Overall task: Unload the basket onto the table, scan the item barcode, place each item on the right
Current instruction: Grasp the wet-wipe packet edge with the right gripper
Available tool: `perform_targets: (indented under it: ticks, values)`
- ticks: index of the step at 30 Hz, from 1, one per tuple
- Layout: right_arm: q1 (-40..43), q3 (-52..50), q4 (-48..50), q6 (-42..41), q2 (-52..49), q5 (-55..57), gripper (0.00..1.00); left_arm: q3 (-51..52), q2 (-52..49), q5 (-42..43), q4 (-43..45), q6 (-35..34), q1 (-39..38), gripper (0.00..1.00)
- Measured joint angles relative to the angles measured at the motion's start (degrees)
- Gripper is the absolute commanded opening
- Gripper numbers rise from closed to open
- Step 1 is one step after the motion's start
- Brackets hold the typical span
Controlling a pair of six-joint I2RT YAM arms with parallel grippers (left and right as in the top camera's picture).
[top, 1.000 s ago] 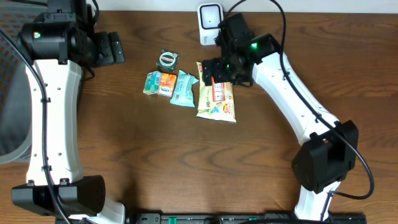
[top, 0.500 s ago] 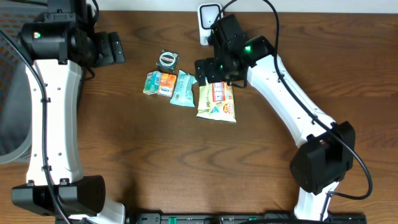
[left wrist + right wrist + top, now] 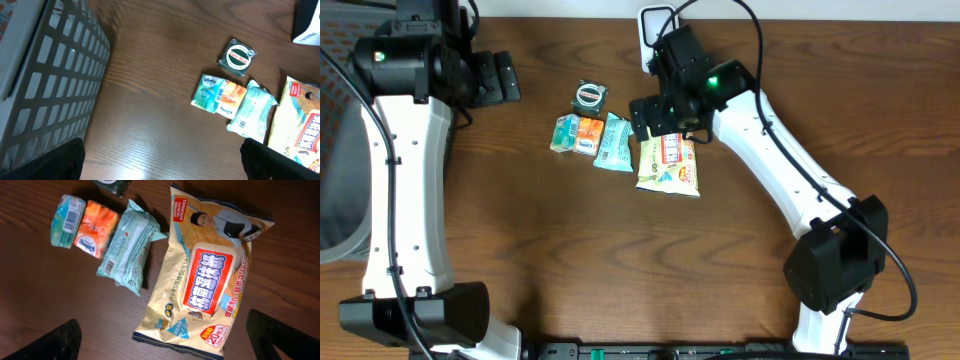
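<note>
Dark wood tabletop (image 3: 570, 260), four packets clustered near its far middle. Largest is a cream wipes pack (image 3: 669, 163) with a red-and-white label, lying flat, face up. Just beside it, on the left arm's side, lies a teal wipes packet (image 3: 615, 142), its edge touching or nearly touching the cream pack. Next along is a tissue pack (image 3: 576, 134), half teal and half orange, close against the teal packet. A small dark packet with a round green label (image 3: 588, 96) sits apart from these, toward the far edge. A white scanner (image 3: 658, 30) stands at the far edge, behind the right arm's wrist. The right tool (image 3: 161, 324) hangs over the cream wipes pack with its jaws spread wide; the wrist view shows its dark fingers (image 3: 65, 342) low at either side of the frame, nothing between them but the pack lying below, with no contact visible. The left tool (image 3: 500, 77) is off at the far left corner, well apart from the packets, jaws also wide and holding nothing. Its wrist view takes in a grey slatted basket (image 3: 45, 85) beside the tabletop.
</note>
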State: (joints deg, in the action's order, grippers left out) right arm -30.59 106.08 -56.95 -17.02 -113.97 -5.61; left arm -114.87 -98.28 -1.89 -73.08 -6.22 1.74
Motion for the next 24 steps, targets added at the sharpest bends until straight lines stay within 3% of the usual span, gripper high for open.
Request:
perform_targets:
  ticks: [19,24]
  values:
    - [-2.0,-0.1,1.2,1.2,-6.1,11.1,0.99,0.0,0.0,0.0,0.0,0.0,0.0,0.98]
    - [-3.4,-0.1,2.6,1.4,-7.6,11.7,0.94,0.0,0.0,0.0,0.0,0.0,0.0,0.98]
